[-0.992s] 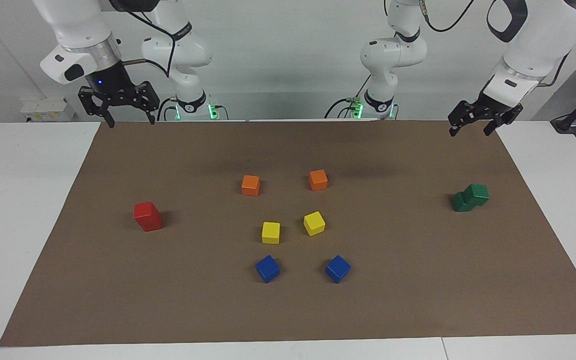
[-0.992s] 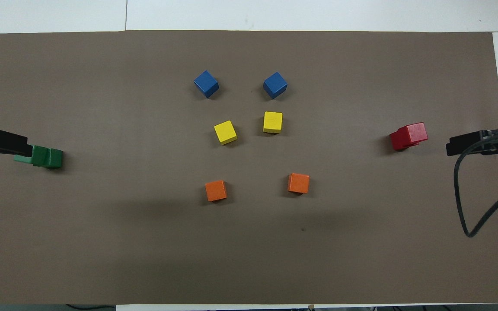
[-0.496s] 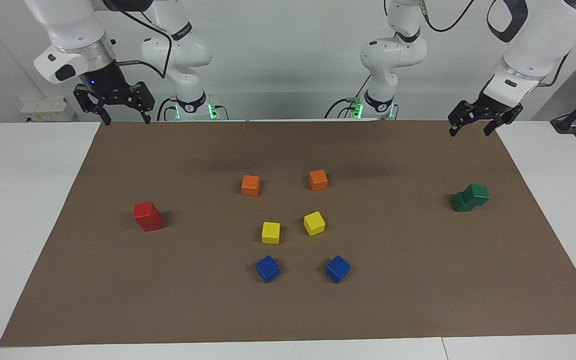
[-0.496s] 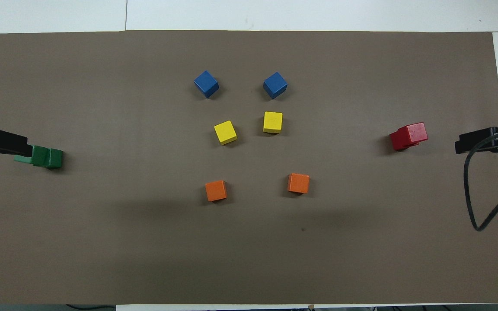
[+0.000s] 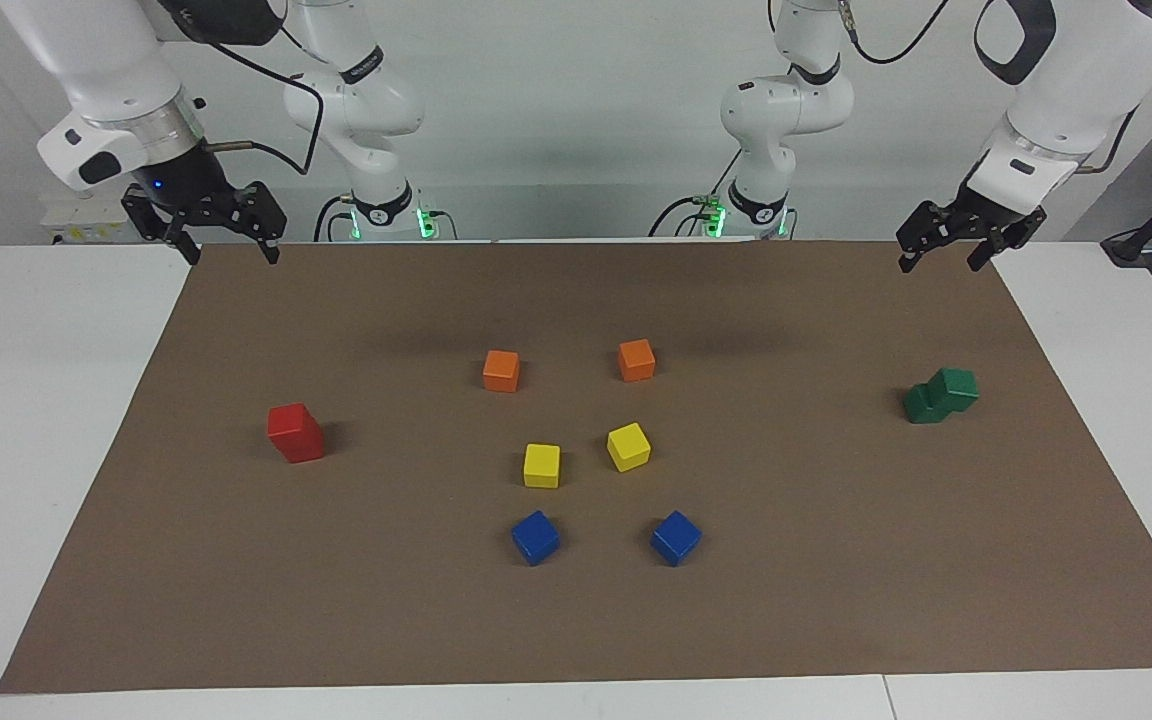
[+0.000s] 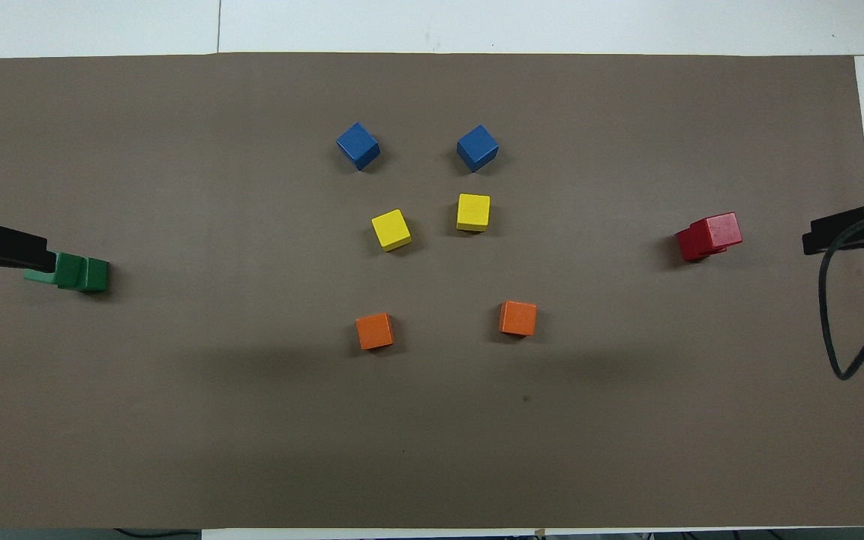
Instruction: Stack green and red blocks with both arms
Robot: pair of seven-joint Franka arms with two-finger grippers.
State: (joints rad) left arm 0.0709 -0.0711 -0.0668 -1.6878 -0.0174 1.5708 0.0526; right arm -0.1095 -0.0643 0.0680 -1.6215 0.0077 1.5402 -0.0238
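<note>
Two red blocks point(image 5: 296, 432) stand stacked on the brown mat toward the right arm's end, the upper one slightly askew point(image 6: 709, 236). Two green blocks point(image 5: 941, 395) are stacked toward the left arm's end, the upper one sitting offset on the lower point(image 6: 76, 271). My right gripper point(image 5: 229, 255) hangs open and empty in the air over the mat's edge at the right arm's end, well clear of the red stack. My left gripper point(image 5: 939, 262) is open and empty too, raised over the mat's edge at the left arm's end, apart from the green stack.
In the middle of the mat lie two orange cubes point(image 5: 501, 370) nearest the robots, then two yellow cubes point(image 5: 541, 465), then two blue cubes point(image 5: 536, 537) farthest out. White table point(image 5: 36, 450) borders the mat. A black cable point(image 6: 829, 315) hangs by the right gripper.
The right gripper has drawn away from the red stack toward its own end of the table. The left arm and all the cubes have stayed put.
</note>
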